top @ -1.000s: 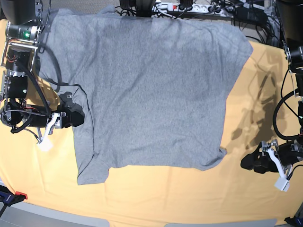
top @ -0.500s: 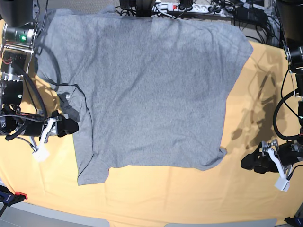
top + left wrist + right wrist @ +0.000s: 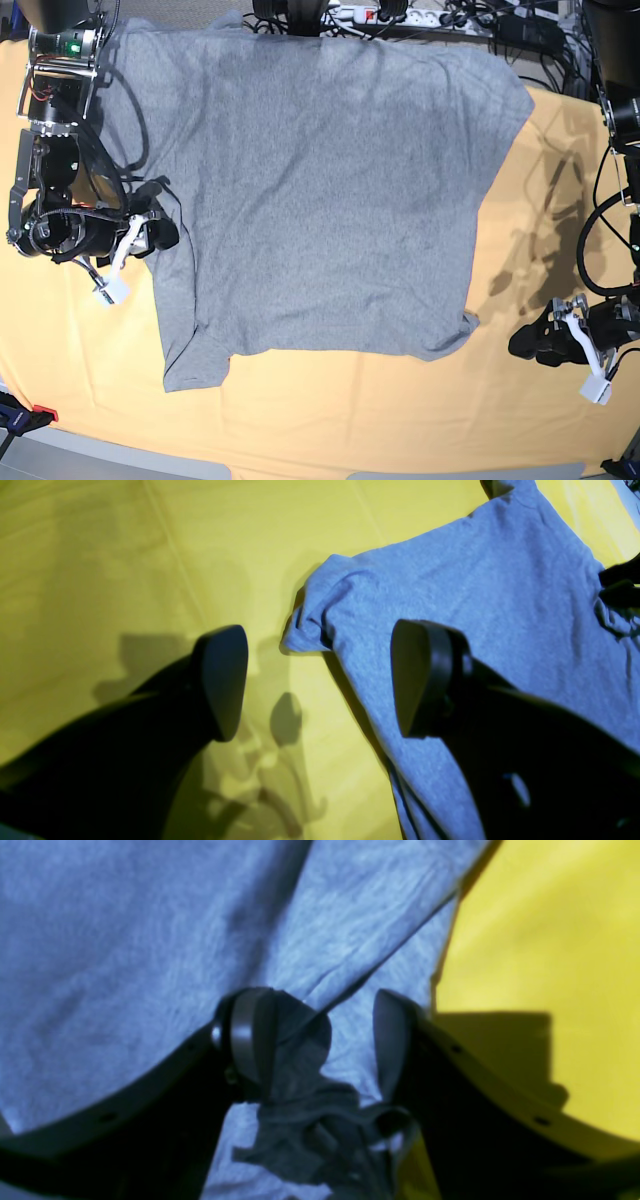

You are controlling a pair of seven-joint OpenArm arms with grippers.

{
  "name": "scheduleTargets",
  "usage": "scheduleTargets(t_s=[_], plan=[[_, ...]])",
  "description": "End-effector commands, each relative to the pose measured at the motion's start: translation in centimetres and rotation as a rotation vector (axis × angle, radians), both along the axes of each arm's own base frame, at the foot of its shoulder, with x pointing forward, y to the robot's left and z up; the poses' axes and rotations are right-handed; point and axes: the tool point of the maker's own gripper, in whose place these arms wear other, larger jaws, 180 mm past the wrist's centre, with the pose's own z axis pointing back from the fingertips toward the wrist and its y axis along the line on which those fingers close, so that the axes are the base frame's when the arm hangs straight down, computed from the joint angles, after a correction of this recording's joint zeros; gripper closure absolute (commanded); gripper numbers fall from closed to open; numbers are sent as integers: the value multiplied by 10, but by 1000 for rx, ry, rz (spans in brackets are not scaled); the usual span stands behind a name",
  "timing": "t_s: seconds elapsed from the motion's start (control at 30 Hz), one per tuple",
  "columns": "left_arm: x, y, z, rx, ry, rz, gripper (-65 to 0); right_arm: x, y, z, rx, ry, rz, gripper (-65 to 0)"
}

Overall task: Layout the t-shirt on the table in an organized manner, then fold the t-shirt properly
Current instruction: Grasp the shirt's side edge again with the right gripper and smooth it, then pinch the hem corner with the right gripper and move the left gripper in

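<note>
Right claw (image 3: 320, 1040) sits over the side edge of the heather-grey short-sleeved cotton t-shirt (image 3: 320, 190), released, its jaws spread with a dark bunch of fabric between them but not pinched. Left claw (image 3: 320, 680) is also released and grasps nothing, high over the pale orange-yellow cloth-covered counter (image 3: 330, 420) just beside the shirt's rumpled lower corner. Outward from both, the shirt lies spread nearly flat and plain side up, its long axis running away from the base camera. Judging by position, the right claw is nearer and already on cloth, so smoothing that bunched edge probably falls to it.
</note>
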Motion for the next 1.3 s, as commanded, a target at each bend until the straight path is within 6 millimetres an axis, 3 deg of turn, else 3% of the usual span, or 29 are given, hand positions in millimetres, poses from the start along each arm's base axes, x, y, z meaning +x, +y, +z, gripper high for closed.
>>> scheduleTargets(t_s=[0.0,0.4,0.5,0.57,0.67,0.7,0.83,1.0,1.27], plan=[[8,5,28,-15,-74,8,-449,14,-6,19,-4,-65,-20,-334],[8,5,28,-16,-75,8,-449,17,24,16,67,-75,-6,-334],[8,5,28,-15,-74,8,-449,21,18,13,21,-86,-20,-324],[8,5,28,-15,-74,8,-449,24,12,12,-16,-93,-27,-249],[8,5,28,-16,-74,8,-449,26,11,14,-42,-108,-4,-39],[8,5,28,-16,-75,8,-449,27,12,16,-47,-119,16,0],[8,5,28,-15,-74,8,-449,36,13,28,-60,-161,48,0],[8,5,28,-16,-75,8,-449,54,0,46,-128,-204,36,0],[8,4,28,-19,-76,8,-449,72,-42,67,-292,-254,-26,0]])
